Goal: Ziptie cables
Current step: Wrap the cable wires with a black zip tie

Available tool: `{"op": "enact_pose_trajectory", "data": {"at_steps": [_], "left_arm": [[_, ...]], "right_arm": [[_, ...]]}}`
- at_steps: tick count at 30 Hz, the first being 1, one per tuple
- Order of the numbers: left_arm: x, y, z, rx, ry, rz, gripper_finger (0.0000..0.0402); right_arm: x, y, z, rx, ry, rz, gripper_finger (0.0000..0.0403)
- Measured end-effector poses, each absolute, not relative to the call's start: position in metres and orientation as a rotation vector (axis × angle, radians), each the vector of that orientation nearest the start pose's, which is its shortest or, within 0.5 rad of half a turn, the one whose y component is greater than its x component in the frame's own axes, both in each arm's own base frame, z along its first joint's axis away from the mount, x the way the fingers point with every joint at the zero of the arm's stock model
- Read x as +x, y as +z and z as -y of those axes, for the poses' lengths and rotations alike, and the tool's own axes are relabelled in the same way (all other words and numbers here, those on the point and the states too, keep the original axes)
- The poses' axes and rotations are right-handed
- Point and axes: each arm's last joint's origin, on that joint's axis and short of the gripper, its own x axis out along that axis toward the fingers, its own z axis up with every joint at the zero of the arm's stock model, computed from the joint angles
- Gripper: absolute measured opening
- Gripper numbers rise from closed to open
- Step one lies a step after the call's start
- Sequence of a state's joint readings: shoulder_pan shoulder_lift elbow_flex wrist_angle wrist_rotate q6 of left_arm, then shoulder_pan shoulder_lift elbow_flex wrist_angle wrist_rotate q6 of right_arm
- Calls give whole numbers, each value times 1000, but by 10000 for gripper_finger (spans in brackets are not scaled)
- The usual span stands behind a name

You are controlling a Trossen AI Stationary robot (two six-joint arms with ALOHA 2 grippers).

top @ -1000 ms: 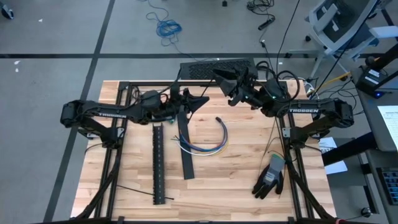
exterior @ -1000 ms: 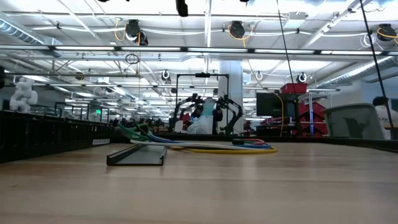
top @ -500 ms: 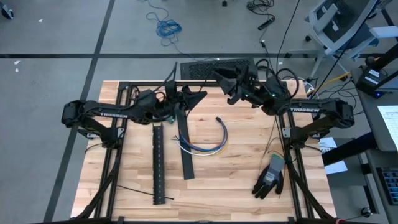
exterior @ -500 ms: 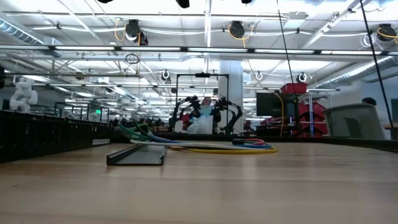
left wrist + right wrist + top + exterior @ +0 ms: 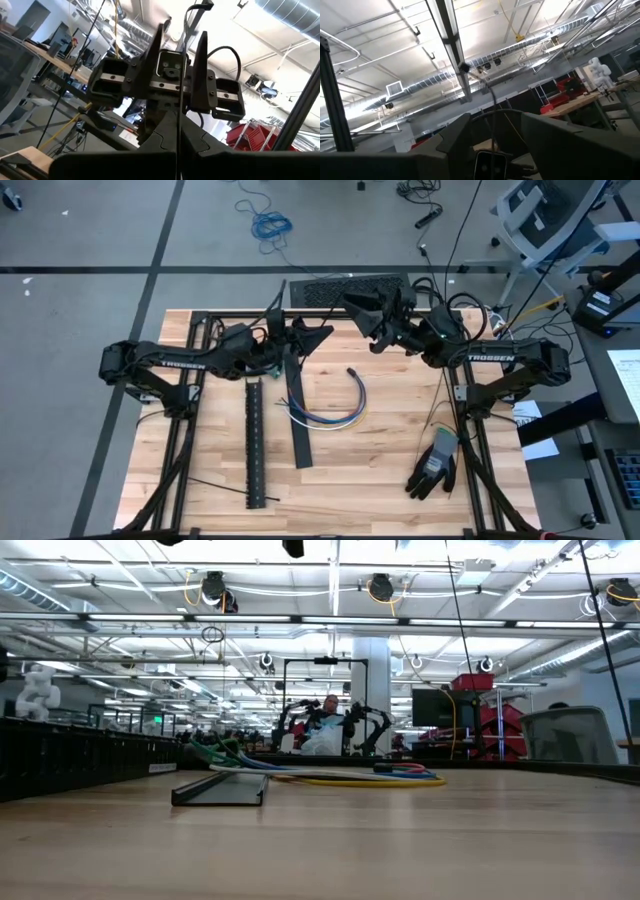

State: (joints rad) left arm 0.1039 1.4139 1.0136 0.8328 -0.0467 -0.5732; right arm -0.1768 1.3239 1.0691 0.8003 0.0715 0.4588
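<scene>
L hand shifted, prob. gripping ziptie

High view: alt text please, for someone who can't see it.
Overhead view: both arms are raised over the wooden table's far edge, left gripper facing right gripper. A curved cable bundle lies mid-table, near two black strips and a glove.

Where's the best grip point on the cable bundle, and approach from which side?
Probably the middle of the arc of the cables, straight down from above: they lie flat and curved on the table, with bare wood on both sides there. Avoid the connector end.
</scene>
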Motion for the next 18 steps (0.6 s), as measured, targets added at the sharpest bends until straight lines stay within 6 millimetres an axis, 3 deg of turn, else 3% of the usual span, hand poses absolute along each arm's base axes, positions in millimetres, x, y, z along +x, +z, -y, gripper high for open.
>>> {"op": "enact_pose_trajectory", "data": {"at_steps": [9, 18], "left_arm": [[328, 349, -26, -611, 6, 411, 0], [323, 359, -30, -595, -8, 525, 0]], "right_arm": [[285, 406, 53, 412, -115, 592, 167], [286, 406, 53, 415, -119, 589, 167]]}}
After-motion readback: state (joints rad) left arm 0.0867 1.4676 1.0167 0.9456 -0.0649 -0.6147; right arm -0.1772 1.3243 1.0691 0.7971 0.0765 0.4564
